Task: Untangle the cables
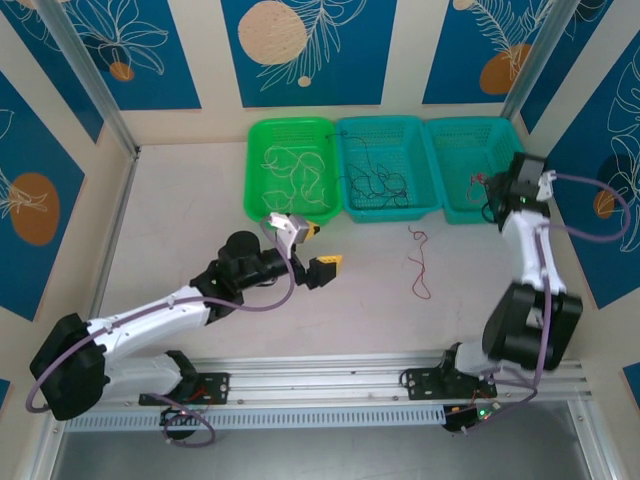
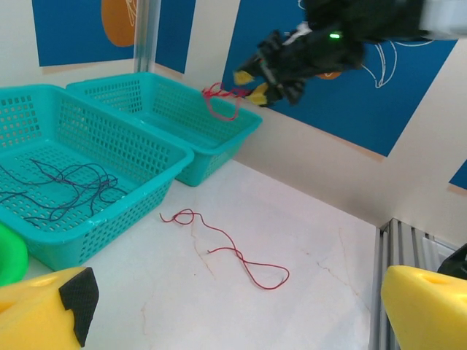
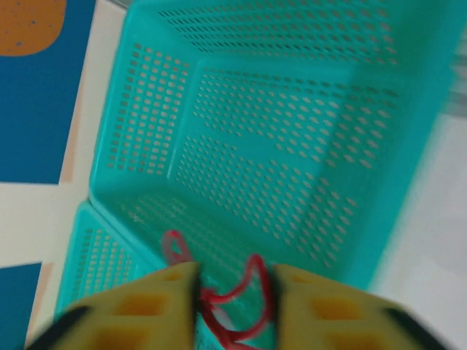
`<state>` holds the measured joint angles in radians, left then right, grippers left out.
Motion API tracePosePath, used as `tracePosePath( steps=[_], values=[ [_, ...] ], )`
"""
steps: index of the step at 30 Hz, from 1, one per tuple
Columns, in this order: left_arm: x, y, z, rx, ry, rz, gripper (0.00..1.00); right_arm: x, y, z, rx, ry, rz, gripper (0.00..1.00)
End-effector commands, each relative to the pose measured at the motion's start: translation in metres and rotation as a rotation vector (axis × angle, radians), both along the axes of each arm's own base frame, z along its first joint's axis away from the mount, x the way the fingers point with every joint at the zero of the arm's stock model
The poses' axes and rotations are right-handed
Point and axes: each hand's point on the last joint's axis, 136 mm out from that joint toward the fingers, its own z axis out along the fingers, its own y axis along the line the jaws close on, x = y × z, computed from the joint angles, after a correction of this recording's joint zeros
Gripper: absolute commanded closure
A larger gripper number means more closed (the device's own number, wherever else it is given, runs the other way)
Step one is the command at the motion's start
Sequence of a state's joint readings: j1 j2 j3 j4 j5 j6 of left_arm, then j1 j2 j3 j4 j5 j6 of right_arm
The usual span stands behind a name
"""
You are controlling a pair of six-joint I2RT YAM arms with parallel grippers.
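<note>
While the R gripper hangs over the teal basket just right of the mid teal basket, its yellow fingers stand part-way apart w/ a red wire looped in the gap. The wire is far thinner than that gap and seems draped on the finger faces. The pic is blurred, so the exact contact can't be told. From the L wrist cam that same wire dangles at the fingertips, above the rim of that right-hand basket.

A second red wire lies loose on the table, in front of the mid basket's right corner. It's apart from the basket, stretched in a wavy line running away from it.

Black wires sit inside the mid basket, tangled on its floor. Whitish wires lie curled in the green basket, which butts against the mid basket's left side.

The L gripper hovers over the table near the mid basket's left front corner, in front of the green basket, jaws spread wide.
</note>
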<state>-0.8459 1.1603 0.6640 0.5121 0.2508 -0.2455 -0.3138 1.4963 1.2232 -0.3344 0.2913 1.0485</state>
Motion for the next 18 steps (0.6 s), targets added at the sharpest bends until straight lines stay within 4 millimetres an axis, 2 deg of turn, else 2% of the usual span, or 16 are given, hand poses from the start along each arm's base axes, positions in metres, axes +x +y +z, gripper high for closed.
tracePosePath(
  steps=[1,3,6,9,11,15,18],
  values=[
    [-0.010,0.002,0.009,-0.018,-0.030,-0.018,0.00,0.026,-0.004,0.010,-0.048,0.095,0.118,0.18],
    [-0.011,0.005,0.010,-0.026,-0.035,-0.010,0.00,0.016,0.000,0.012,-0.094,0.143,0.122,0.15],
    [-0.013,0.005,0.017,-0.058,-0.038,-0.017,0.00,-0.004,0.009,0.019,-0.140,0.062,0.138,0.09],
    [-0.016,0.004,0.020,-0.063,-0.044,-0.034,0.00,-0.030,0.021,0.020,-0.124,0.038,0.181,0.10],
    [-0.016,0.003,0.021,-0.053,-0.054,-0.036,0.00,-0.051,0.036,0.016,-0.109,0.041,0.231,0.12],
    [-0.017,0.004,0.019,-0.036,-0.062,-0.037,0.00,-0.092,0.070,-0.010,-0.066,0.067,0.334,0.14],
    [-0.016,0.007,0.016,-0.030,-0.061,-0.028,0.00,-0.129,0.083,-0.047,-0.011,0.170,0.322,0.17]
  ],
)
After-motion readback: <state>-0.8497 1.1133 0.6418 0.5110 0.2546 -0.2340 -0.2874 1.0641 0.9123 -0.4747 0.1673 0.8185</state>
